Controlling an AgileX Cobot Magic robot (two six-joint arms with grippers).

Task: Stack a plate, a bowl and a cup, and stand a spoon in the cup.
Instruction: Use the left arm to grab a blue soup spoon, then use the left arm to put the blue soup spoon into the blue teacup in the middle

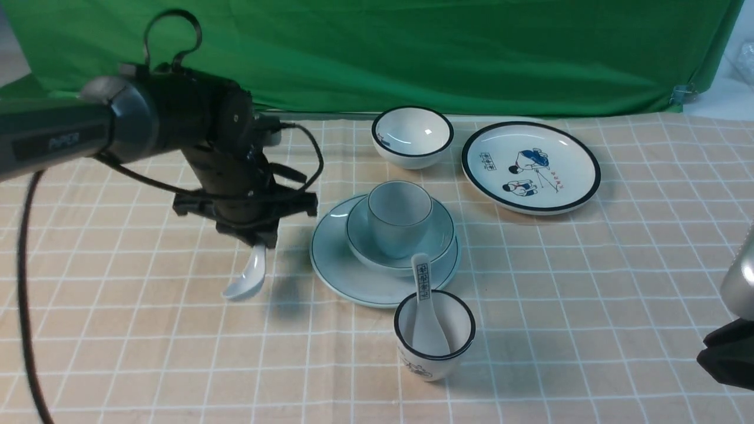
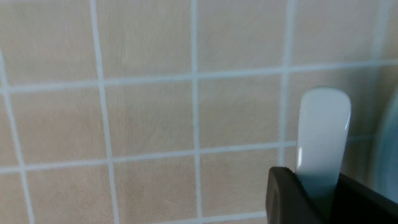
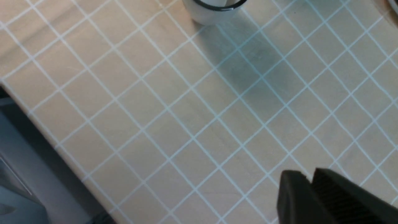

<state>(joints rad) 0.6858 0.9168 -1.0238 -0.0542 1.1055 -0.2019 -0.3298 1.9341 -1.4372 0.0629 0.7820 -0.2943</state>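
The plain plate (image 1: 341,265) lies mid-table with the shallow bowl (image 1: 439,235) on it and the plain cup (image 1: 399,217) standing in the bowl. My left gripper (image 1: 254,240) is shut on the handle of the plain white spoon (image 1: 246,277), which hangs bowl-end down just left of the plate. In the left wrist view the spoon's handle (image 2: 321,137) sticks out between the fingers (image 2: 286,196). My right gripper (image 3: 311,179) is shut and empty over bare cloth at the front right; its fingers and part of its arm (image 1: 733,347) show in the front view.
A black-rimmed patterned cup (image 1: 435,335) with a printed spoon (image 1: 425,306) in it stands in front of the stack; its base also shows in the right wrist view (image 3: 211,11). A black-rimmed bowl (image 1: 412,136) and a cartoon plate (image 1: 530,166) sit at the back. The table's near edge (image 3: 40,115) is close to the right arm.
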